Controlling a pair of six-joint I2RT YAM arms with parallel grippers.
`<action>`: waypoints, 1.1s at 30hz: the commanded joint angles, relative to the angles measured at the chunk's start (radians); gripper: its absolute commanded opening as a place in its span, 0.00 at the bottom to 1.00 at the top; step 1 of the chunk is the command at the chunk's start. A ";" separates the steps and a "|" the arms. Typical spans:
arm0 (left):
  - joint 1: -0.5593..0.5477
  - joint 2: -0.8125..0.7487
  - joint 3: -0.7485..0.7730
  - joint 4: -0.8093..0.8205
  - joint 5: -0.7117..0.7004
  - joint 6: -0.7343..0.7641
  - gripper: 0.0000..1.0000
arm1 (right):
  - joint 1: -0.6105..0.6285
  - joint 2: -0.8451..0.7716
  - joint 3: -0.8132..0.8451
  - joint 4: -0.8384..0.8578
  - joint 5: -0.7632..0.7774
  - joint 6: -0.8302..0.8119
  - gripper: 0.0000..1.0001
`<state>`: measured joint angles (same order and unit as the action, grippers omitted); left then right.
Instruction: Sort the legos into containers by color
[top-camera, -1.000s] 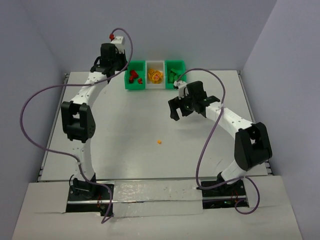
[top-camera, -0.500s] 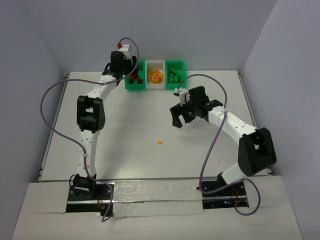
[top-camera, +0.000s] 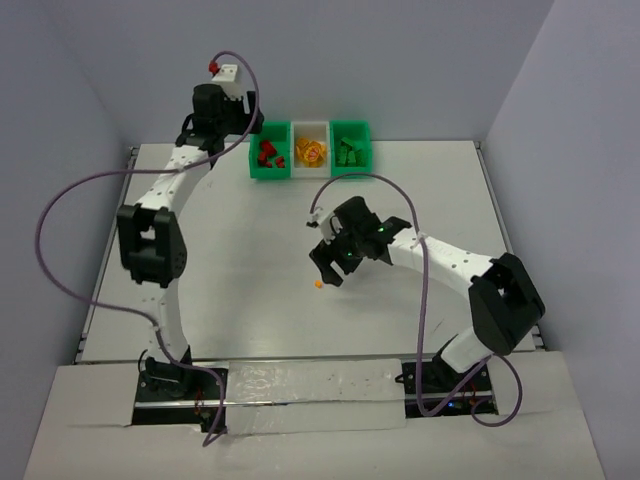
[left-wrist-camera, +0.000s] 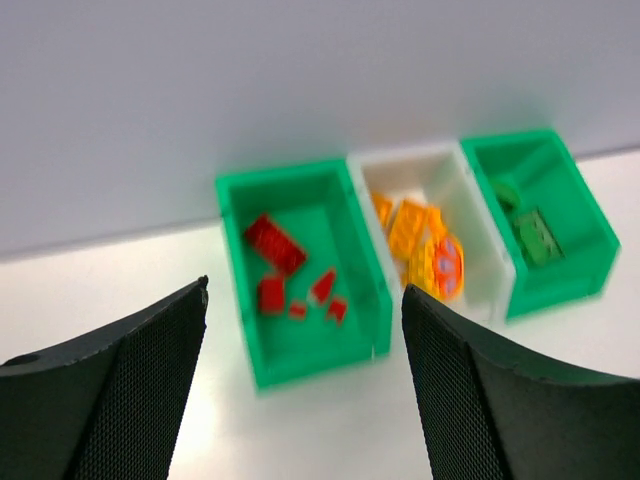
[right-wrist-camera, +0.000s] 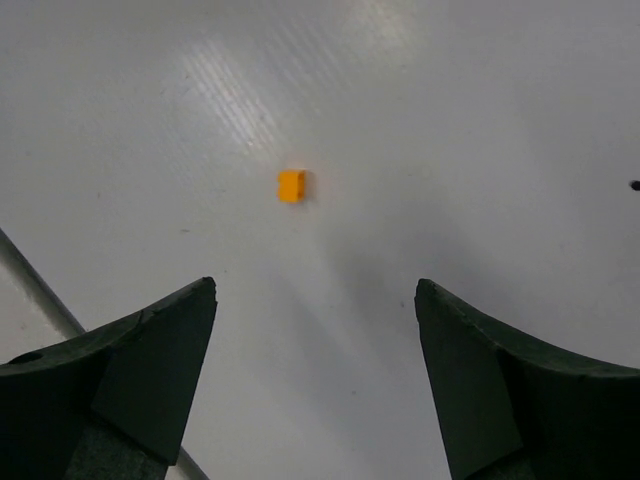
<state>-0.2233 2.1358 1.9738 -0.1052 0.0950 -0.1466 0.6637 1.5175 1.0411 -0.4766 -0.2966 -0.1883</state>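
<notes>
Left end effector (left-wrist-camera: 305, 290): jaws wide apart, empty; ahead of it three joined bins (left-wrist-camera: 290, 172), holding red legos (left-wrist-camera: 275, 243) at left, orange legos (left-wrist-camera: 425, 245) in the middle, green legos (left-wrist-camera: 535, 235) at right. Right end effector (right-wrist-camera: 315, 288): jaws wide apart, empty; one orange brick (right-wrist-camera: 291, 186) lies on the surface (right-wrist-camera: 480, 120) just ahead, untouched.

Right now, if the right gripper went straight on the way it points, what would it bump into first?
Probably the small orange lego, alone on the white table, in line with the gap of the open right gripper. Depth is unclear, so the fingers might touch table first.
</notes>
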 joint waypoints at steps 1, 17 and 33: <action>0.046 -0.274 -0.234 -0.029 0.015 0.009 0.84 | 0.061 0.076 0.045 -0.031 0.058 0.016 0.82; 0.177 -0.512 -0.638 -0.072 0.140 -0.051 0.83 | 0.167 0.351 0.238 -0.075 0.180 0.055 0.56; 0.209 -0.482 -0.639 -0.061 0.172 -0.060 0.83 | 0.178 0.365 0.286 -0.111 0.189 0.035 0.11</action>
<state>-0.0219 1.6421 1.3144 -0.1993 0.2318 -0.1860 0.8352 1.9106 1.2633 -0.5538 -0.0948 -0.1440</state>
